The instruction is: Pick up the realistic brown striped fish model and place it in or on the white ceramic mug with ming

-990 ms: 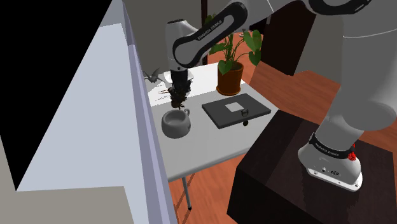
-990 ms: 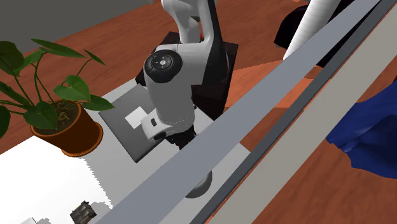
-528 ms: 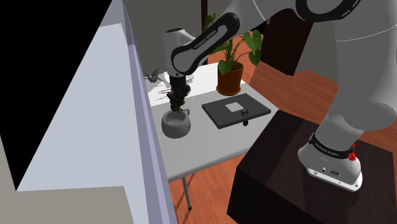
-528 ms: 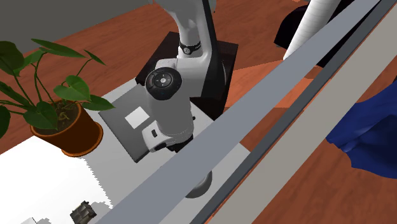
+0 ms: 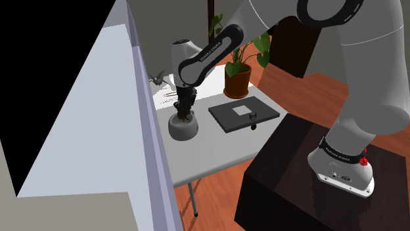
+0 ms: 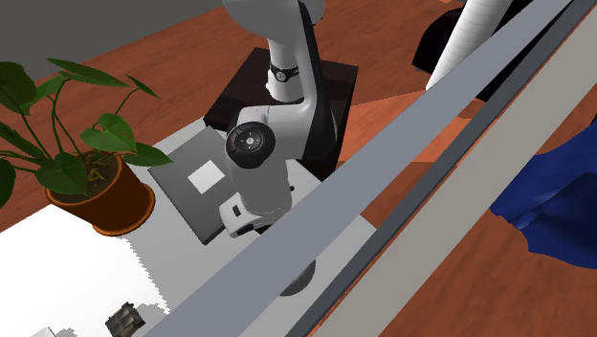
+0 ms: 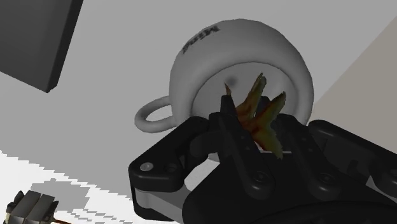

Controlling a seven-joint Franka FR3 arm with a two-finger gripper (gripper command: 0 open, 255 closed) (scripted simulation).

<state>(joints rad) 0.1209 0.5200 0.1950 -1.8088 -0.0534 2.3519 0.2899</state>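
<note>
Fingers [image 7: 229,127]: closed on the fish [image 7: 262,108] — one black finger on each side, clasping its body.
Fish: brown-orange with greenish, forked fins that poke out past the fingertips; the rest of its body is buried between the fingers and hard to make out.
Fish's place: at the centre of the wrist view, straight in front of the mouth of the mug [image 7: 254,51]. In the shoulder view it is a dark smudge under the gripper [image 5: 184,110], right at the mug's rim — whether it dips inside cannot be told.
Mug: pale grey-white and round-bellied, with a loop handle and dark lettering on its side. It stands upright on the tabletop [image 5: 217,144], left of centre in the shoulder view.
Second exterior view: a grey beam that crosses the frame diagonally covers the gripper's fingers and the fish; a curved sliver of the mug peeks out below it.
Dark slab [image 5: 244,114]: flat, with a white patch, right of the mug and apart from it.
Potted plant [image 5: 238,77]: upper centre of the shoulder view, its leaves partly behind the arm.
Small object [image 7: 28,207]: lower left corner of the wrist view, cut by the edge and too unclear to name.
</note>
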